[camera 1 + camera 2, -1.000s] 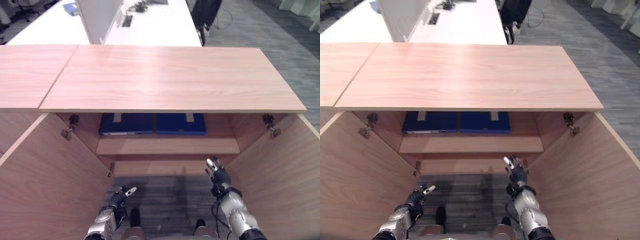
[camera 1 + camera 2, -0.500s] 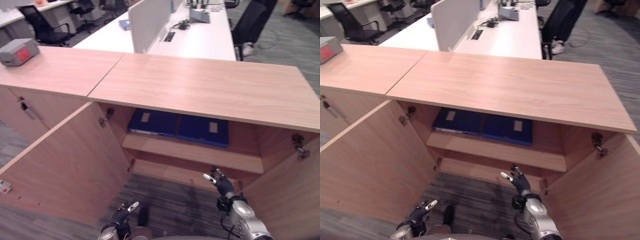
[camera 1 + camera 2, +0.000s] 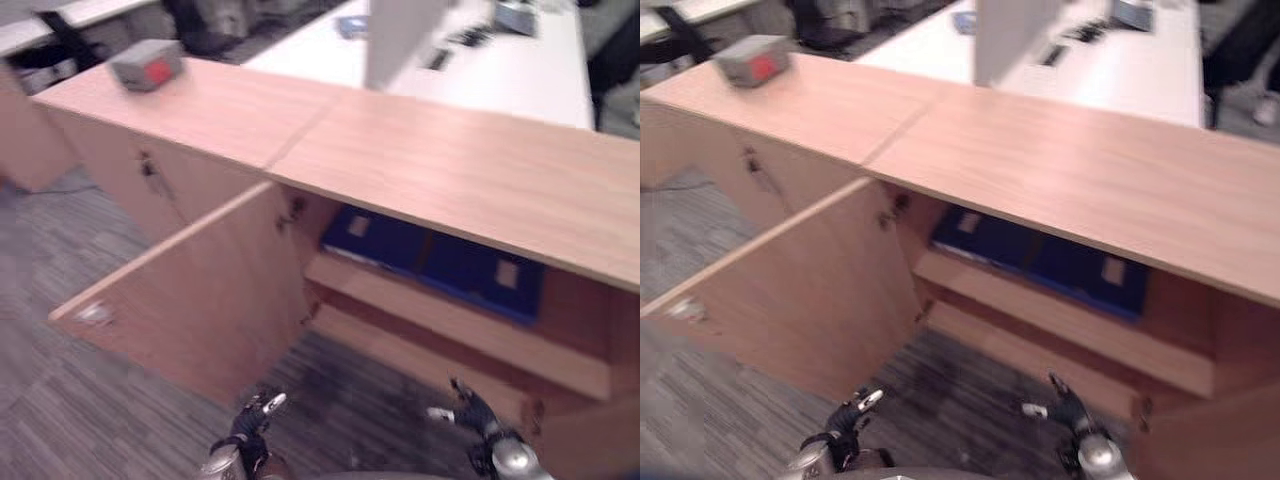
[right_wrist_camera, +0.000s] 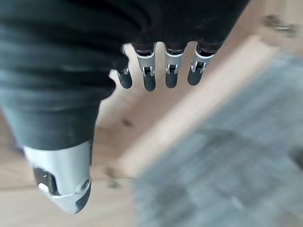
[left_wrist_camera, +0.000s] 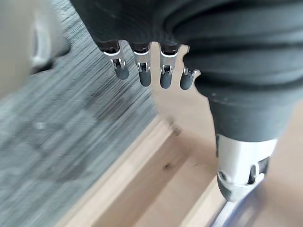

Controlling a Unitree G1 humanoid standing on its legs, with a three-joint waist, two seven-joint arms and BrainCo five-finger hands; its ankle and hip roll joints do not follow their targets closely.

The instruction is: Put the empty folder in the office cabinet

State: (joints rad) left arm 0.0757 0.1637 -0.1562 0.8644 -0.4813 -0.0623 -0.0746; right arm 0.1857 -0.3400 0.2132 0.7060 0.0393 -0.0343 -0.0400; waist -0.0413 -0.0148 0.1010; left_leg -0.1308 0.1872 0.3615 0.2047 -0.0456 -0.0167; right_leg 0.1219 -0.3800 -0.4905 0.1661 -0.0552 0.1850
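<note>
View swings left versus moment ago: camera turn, cabinet [image 3: 470, 190] itself unmoved. Blue folders [image 3: 440, 262] lie flat on upper shelf [image 3: 450, 325]. Left robot hand [image 3: 255, 412], right robot hand [image 3: 462, 412] low, near, fingers relaxed, empty. Judgement: placing done, robot turning away.

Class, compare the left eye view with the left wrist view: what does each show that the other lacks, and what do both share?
Left eye view alone: two blue folders lying flat on the cabinet's upper shelf, a grey box with a red patch on the wooden cabinet top, and the right hand. Left wrist view alone: a close look along the hand's straight fingers. Both: the left hand, open and empty, grey carpet, and cabinet wood.
</note>
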